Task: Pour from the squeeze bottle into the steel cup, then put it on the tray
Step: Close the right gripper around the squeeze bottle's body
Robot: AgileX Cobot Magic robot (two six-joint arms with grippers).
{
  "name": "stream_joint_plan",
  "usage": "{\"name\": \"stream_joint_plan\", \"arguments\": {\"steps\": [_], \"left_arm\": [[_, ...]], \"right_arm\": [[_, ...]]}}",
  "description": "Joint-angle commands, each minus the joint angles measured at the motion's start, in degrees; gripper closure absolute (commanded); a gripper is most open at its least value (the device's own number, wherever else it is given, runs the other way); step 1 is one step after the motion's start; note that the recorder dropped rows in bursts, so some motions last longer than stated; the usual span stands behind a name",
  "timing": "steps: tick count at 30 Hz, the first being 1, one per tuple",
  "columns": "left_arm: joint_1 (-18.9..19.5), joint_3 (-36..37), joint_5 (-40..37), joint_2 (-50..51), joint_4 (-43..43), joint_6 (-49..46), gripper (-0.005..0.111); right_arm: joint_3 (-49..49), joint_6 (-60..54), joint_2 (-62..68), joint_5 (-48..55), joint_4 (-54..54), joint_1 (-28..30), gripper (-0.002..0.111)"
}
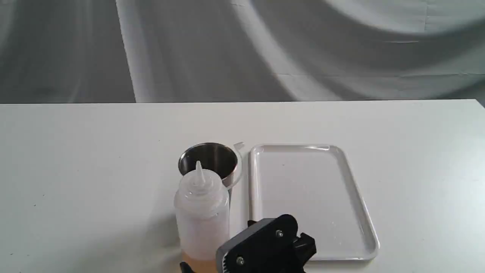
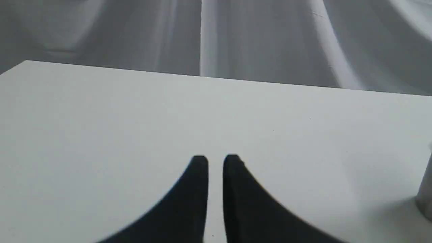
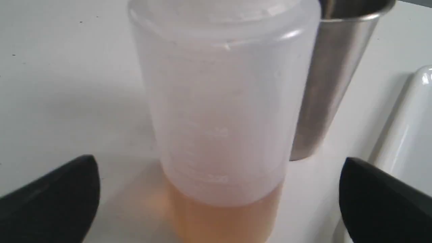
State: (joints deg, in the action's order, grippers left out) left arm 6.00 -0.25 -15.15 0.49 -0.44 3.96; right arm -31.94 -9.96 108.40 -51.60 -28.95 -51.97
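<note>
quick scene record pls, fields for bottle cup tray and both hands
squeeze bottle: upright on the table, amber liquid low in its base, nozzle up
steel cup: upright, just behind the bottle
tray: white, flat on the table, right of the cup
right hand: open, fingers on either side of the bottle's base, not touching it
left hand: fingers nearly together, holding nothing, over bare table

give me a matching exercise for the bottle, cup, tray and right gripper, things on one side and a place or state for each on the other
1. bottle
2. cup
3. tray
4. right gripper

a. white, flat, right of the cup in the exterior view
b. open, a finger on each side of the bottle
c. amber liquid at its bottom
d. shiny steel, just behind the bottle

Pairs: 1-c, 2-d, 3-a, 4-b
</note>
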Motion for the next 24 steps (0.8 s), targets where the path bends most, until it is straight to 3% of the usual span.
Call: {"name": "stream_joint_plan", "arguments": {"steps": [1, 11, 24], "left_arm": [[-0.26, 0.25, -0.07, 0.16, -0.23, 0.13, 0.098], [-0.26, 0.25, -0.07, 0.16, -0.23, 0.13, 0.098], [-0.26, 0.25, -0.07, 0.16, -0.23, 0.13, 0.098]], "right_arm": [[-0.18, 0.21, 0.05, -1.26, 0.73, 0.1, 0.014], [-0.18, -0.14, 0.05, -3.07, 0.29, 0.15, 0.014], [-7.74, -6.59, 0.05, 6.02, -7.25, 0.15, 0.014]]}}
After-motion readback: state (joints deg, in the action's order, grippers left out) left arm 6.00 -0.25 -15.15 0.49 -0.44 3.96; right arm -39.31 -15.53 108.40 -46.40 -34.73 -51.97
